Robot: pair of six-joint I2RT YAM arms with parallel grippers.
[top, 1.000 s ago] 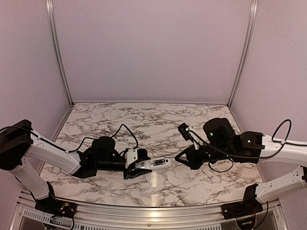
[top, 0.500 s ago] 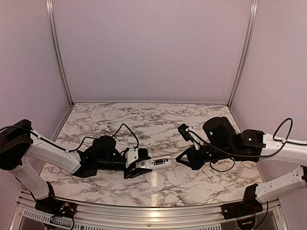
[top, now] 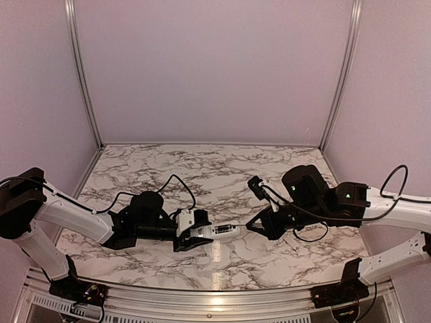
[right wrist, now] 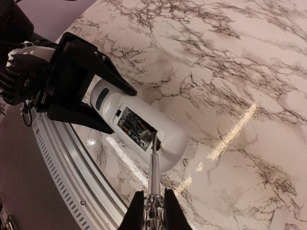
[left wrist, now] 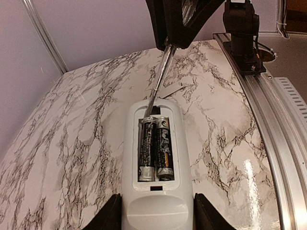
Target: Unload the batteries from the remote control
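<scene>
The white remote control is held well above the table with my left gripper shut on its near end, open compartment facing up. Two dark batteries lie side by side in the recess. My right gripper is shut on a thin grey stick. The stick's tip reaches into the far end of the compartment, at the end of the left battery. In the top view the remote control spans the gap between my left gripper and my right gripper. The right wrist view shows the remote control and the batteries.
A small flat white cover piece lies on the marble beyond the remote. An aluminium rail runs along the table's near edge, with the right arm's base on it. Lilac walls close the back and both sides.
My right gripper has crept a little to the left, bringing the stick's tip further into the remote's compartment. The left gripper and remote have stayed put.
</scene>
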